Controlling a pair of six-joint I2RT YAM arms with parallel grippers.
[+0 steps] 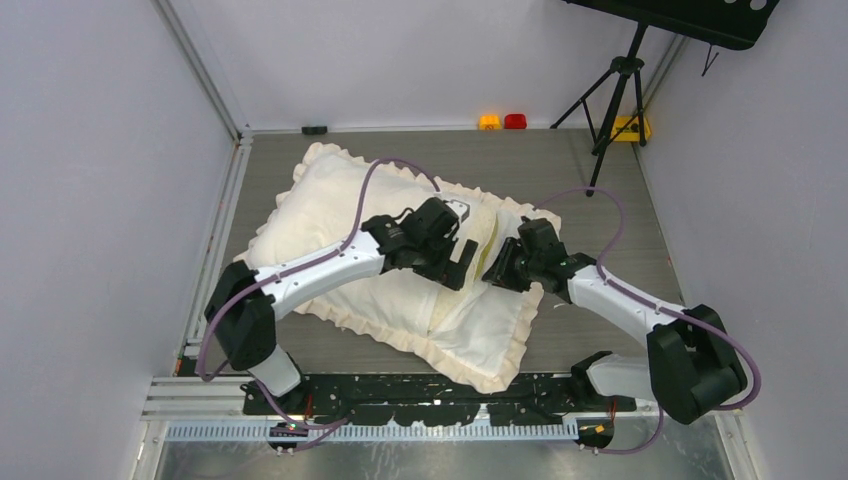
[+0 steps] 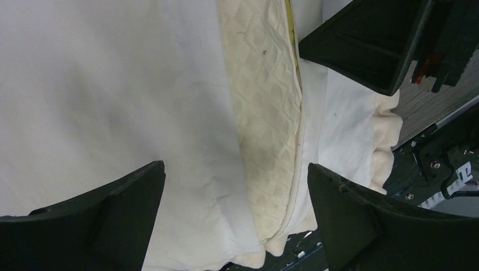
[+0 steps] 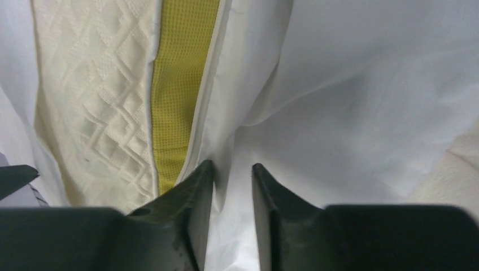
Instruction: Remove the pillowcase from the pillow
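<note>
The cream-white pillowcase [image 1: 340,200] with its ruffled frill lies across the table. Its opening is parted in the middle, baring a strip of the pale-yellow pillow [image 1: 487,232]. My left gripper [image 1: 462,262] is open over that strip. In the left wrist view its jaws [image 2: 234,186] straddle the quilted pillow [image 2: 265,101] and the white pillowcase [image 2: 113,84], holding nothing. My right gripper [image 1: 497,268] is at the right edge of the opening. In the right wrist view it [image 3: 233,169] is nearly closed on a fold of the pillowcase [image 3: 350,84], beside the pillow's bright yellow side band [image 3: 181,73].
The black rail [image 1: 430,385] runs along the near edge by the frill. A tripod [image 1: 610,90] stands at the back right, with a yellow object [image 1: 630,127] beside it. Orange [image 1: 489,121] and red [image 1: 515,121] items sit at the back wall. The right gripper's black body [image 2: 367,45] is close to my left gripper.
</note>
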